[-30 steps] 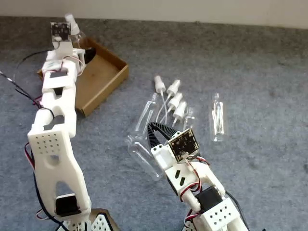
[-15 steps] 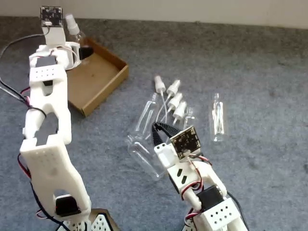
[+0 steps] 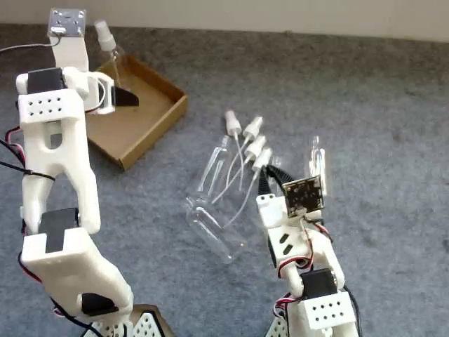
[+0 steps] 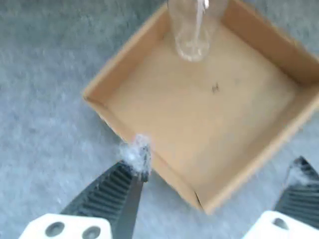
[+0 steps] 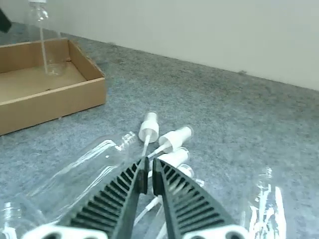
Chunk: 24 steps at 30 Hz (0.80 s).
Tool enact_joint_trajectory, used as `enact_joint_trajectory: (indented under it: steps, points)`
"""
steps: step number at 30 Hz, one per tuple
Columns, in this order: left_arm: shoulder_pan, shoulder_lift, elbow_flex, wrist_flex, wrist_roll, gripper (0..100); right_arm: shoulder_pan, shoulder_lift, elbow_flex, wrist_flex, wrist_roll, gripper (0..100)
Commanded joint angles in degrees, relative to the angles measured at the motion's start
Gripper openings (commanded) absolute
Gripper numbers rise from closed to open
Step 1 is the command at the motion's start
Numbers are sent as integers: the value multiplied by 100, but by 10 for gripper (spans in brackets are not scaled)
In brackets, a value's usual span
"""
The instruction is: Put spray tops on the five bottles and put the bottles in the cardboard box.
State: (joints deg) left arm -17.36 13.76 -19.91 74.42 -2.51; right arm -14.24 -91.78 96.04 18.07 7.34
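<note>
The cardboard box (image 3: 151,116) sits at the far left of the grey desk (image 3: 379,105). One capped bottle (image 3: 110,48), its spray top already on, stands upright in the box's far corner. The left arm's fingers (image 4: 219,169) hang above the box, spread wide apart and holding nothing.

Right of the box, around the middle of the desk, four loose spray tops (image 3: 253,127) lie in a tight cluster. Their thin tubes trail toward the near side. A slim bottle (image 3: 213,166) lies just left of the cluster, and a larger bottle (image 3: 210,226) lies nearer, below the tubes. Another bottle (image 3: 318,168) lies to the right, apart from the cluster. The neck of a fourth bottle (image 3: 278,164) shows beside the right arm, the rest hidden. All of these lie on their sides without tops.

The right arm's fingers (image 5: 149,167) point at the cluster from the near side, their tips just short of the nearest spray tops. They are all but closed, with a hairline gap and nothing gripped.
</note>
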Motion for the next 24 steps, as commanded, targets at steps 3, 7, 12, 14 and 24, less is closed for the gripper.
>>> enact_joint_trajectory:
  steps: [3, 7, 12, 14, 24]
  points:
    - [831, -514, -40, 1310, -70, 369, 822, -66, 822, -593, -826, 19]
    - [1349, -470, -31, 1538, -70, 369, 910, -66, 831, -646, -862, 19]
    - [2062, -462, 84, 1547, -44, 369, 910, -57, 831, -646, -862, 19]
    - [2343, -462, 356, 1547, -44, 369, 910, -57, 831, -646, -862, 19]
    - [2835, -453, 1974, -501, -62, 368, 910, -57, 831, -637, -862, 19]
